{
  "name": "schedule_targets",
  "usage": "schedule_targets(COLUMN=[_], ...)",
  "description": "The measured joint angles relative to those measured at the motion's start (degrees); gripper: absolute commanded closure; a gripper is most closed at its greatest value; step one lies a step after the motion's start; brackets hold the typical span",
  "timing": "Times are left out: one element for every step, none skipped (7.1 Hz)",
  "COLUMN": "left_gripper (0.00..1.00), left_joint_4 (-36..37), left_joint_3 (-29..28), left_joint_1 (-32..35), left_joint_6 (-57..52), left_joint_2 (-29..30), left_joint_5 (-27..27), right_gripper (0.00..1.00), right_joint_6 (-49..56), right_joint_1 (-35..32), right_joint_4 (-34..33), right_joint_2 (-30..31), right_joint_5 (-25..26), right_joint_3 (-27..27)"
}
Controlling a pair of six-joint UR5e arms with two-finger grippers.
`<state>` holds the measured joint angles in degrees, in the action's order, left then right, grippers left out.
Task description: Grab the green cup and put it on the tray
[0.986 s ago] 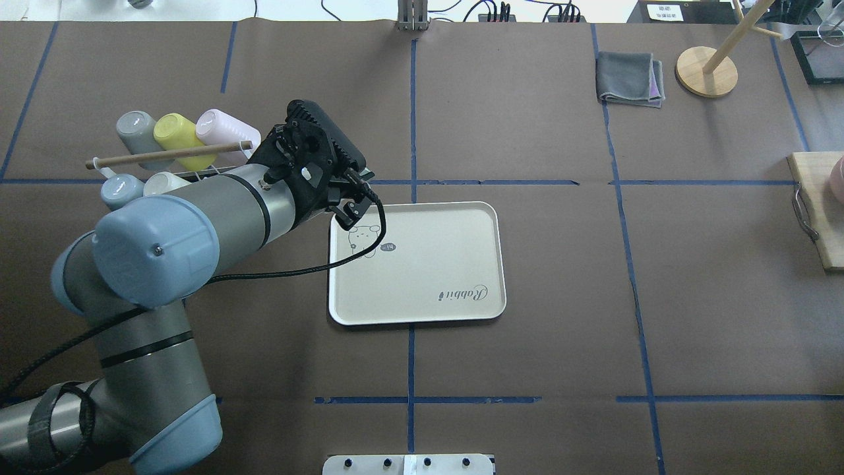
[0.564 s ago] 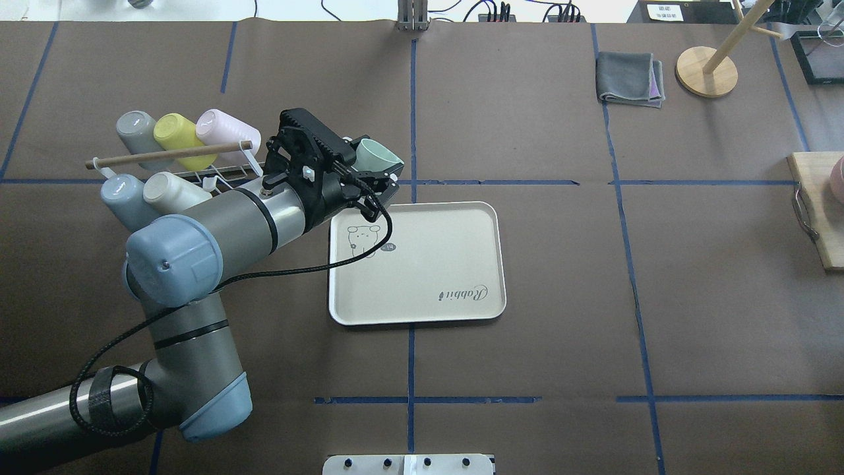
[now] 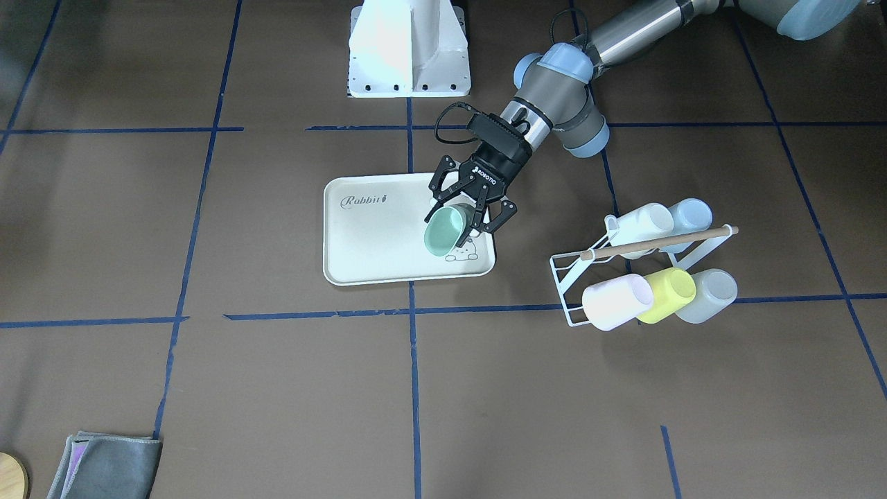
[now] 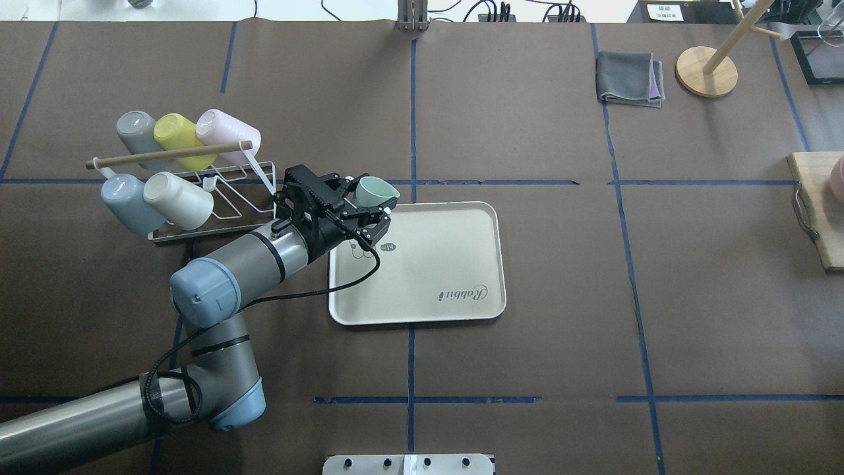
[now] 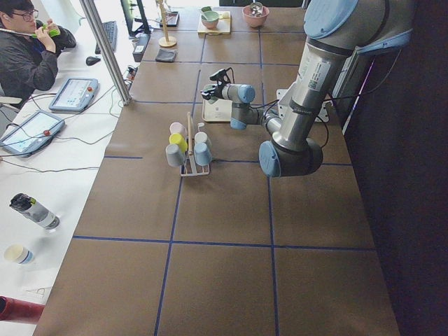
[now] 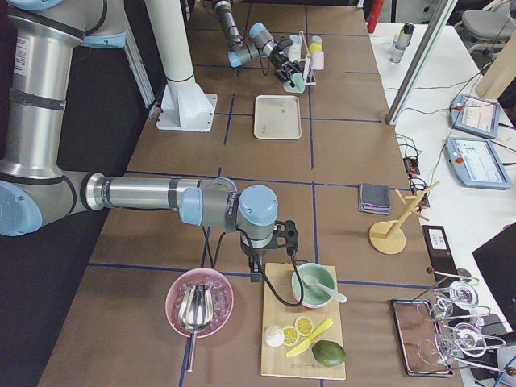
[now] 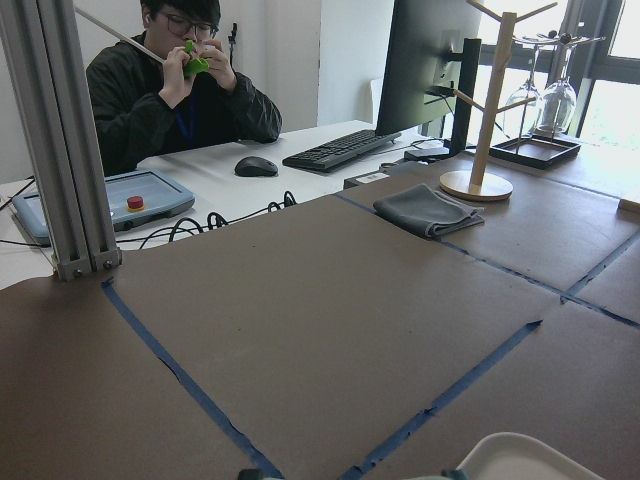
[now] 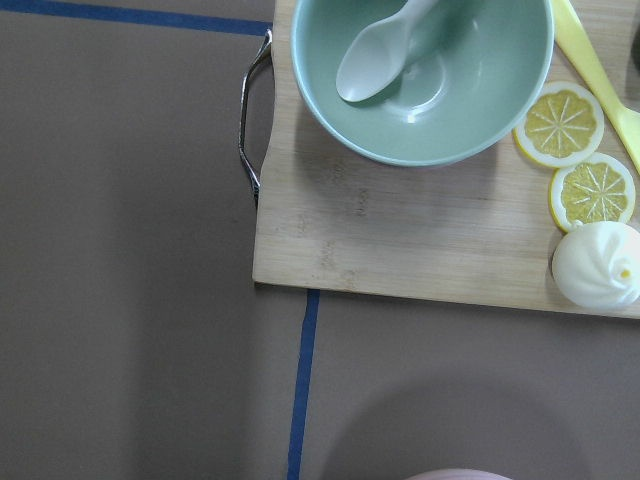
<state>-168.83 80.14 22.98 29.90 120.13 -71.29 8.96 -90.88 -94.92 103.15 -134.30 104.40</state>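
Pale mint plastic, small and with no handle, the green cup (image 3: 443, 232) hangs tilted in the front-facing view, its mouth turned toward the operators' side. The left tool (image 3: 463, 216) has its fingers clamped on the cup, above the rabbit-drawing corner of the flat cream rectangular tray (image 3: 374, 242). The cup looks lifted, not resting. To finish well, I judge the wrist should roll the cup level and carry it inward off the raised rim. It should then lower until the cup sits flat, and only then let go and rise straight up.

From overhead the cup shows at the tray's far left corner. The count is one green cup, one tray, and one white wire rack (image 4: 227, 198) with a wooden rod. The rack carries five plastic cups: a grey cup (image 4: 135, 128), a yellow-green cup (image 4: 175, 132), a pink cup (image 4: 221, 125), a light blue cup (image 4: 122, 194) and a cream cup (image 4: 175, 194). One folded grey cloth (image 4: 630, 78) lies far off on the brown paper-covered bench (image 4: 659, 297).

The left side view adds nothing legible.

In the right side view the right tool (image 6: 282, 238) hovers by one wooden board (image 6: 302, 347). It is spread open.

The left wrist view shows one rounded tray corner, with fingertips and the cup's rim just in view at the bottom edge.

The right wrist view shows one pale green bowl (image 8: 470, 110), one white spoon (image 8: 375, 55) in it, and two lemon slices (image 8: 557, 125). No fingers show.
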Motion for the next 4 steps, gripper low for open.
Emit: schedule_targets(left_gripper=[0.36, 0.36, 0.34, 0.27], left_joint_4=[-3.1, -5.2, -6.1, -6.4], left_joint_3=[-1.9, -3.3, -5.0, -6.7], left_joint_1=[-1.5, -2.8, -4.1, -5.0], left_joint_6=[-0.9, -1.4, -1.6, -1.6], left_joint_2=[0.2, 0.7, 2.2, 4.0], left_joint_5=[0.4, 1.0, 2.6, 4.1], right_gripper=[0.00, 0.00, 0.00, 0.00], right_joint_6=[0.0, 0.0, 0.1, 0.1], right_joint_1=[0.0, 0.0, 0.0, 0.0], right_joint_4=[0.0, 0.0, 0.0, 0.0], right_joint_2=[0.0, 0.1, 0.1, 0.1], right_joint_5=[0.0, 0.0, 0.0, 0.0], right_joint_3=[0.0, -0.1, -0.2, -0.2])
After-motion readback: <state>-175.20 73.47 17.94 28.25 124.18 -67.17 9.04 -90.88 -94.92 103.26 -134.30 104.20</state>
